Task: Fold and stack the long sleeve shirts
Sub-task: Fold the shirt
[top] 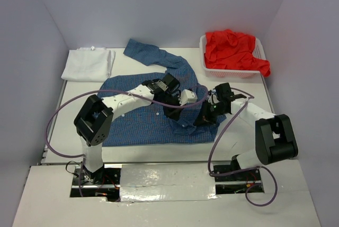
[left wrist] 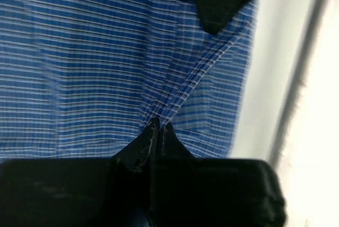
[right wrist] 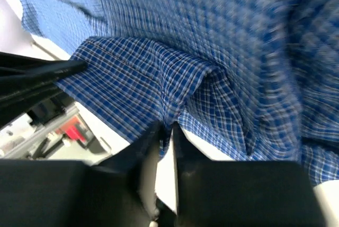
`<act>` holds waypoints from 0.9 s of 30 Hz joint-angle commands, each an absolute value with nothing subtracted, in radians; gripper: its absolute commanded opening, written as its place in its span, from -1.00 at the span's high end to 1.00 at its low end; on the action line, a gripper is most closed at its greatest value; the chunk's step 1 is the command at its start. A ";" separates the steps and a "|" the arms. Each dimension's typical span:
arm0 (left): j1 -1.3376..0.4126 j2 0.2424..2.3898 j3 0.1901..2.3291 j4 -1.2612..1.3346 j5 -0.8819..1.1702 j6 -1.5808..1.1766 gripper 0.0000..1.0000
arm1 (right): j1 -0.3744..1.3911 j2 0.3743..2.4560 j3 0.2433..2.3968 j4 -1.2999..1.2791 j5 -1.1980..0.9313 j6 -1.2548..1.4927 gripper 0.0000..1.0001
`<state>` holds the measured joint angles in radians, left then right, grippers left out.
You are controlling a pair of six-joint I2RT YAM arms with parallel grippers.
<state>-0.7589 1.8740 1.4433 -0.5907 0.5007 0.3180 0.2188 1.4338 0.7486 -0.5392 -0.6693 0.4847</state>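
Robot lab test cell.
Two arms bolted to a white table boxed in by plain walls, with loose cables and a taped board at their bases.

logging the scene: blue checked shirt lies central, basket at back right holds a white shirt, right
No, the top view shows a red shirt in the basket; the white shirt lies folded at back left. The blue checked shirt is central.
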 commanded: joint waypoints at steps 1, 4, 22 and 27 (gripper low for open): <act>-0.726 1.888 1.443 -0.483 0.449 0.244 0.97 | 0.192 1.454 0.798 -0.526 -0.601 0.494 0.49; -0.707 1.901 1.428 -0.436 0.442 0.212 0.85 | 0.190 1.477 0.821 -0.517 -0.580 0.518 0.26; -0.673 1.910 1.407 -0.334 0.193 0.009 -0.28 | 0.186 1.177 0.856 -0.535 -0.310 0.554 0.18; -0.670 1.873 1.474 -0.429 0.152 0.050 -0.46 | 0.187 1.095 0.698 -0.558 -0.264 0.589 0.14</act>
